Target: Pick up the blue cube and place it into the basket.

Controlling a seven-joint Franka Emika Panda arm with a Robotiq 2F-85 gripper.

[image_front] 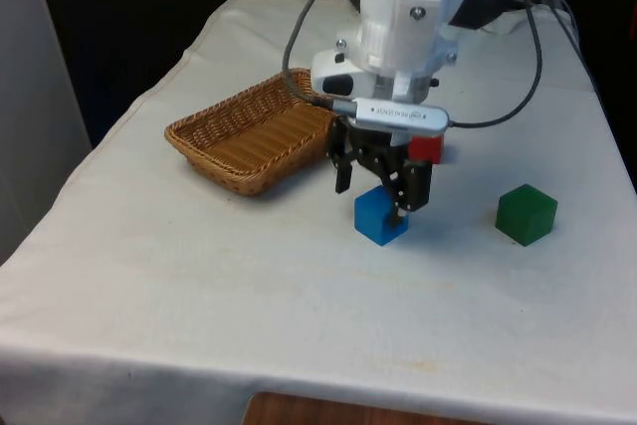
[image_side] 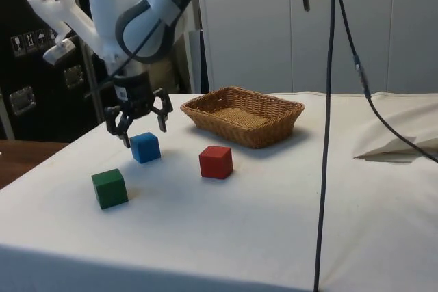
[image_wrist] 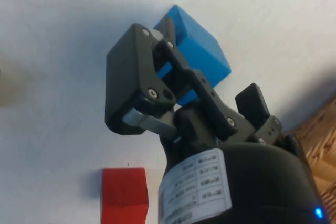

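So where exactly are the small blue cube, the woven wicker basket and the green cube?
small blue cube [image_front: 379,218], front view, on its front face.
woven wicker basket [image_side: 277,125], side view, on its near outer wall.
green cube [image_front: 527,214], front view, on its front face.

We see a glossy white arm [image_front: 413,7] of rounded, moulded segments with dark grey bands at the joints. Small round screw recesses dot its casing. Black cables [image_front: 518,67] loop from the upper arm down to the wrist. A slim silver-grey bar with small dark lettering sits across the wrist. Below it hangs the black gripper [image_front: 378,186], built of angular linkages fastened with silver screws. Its fingers [image_wrist: 134,87] are blocky black pieces. A white label with fine printed text wraps the gripper's black round body.
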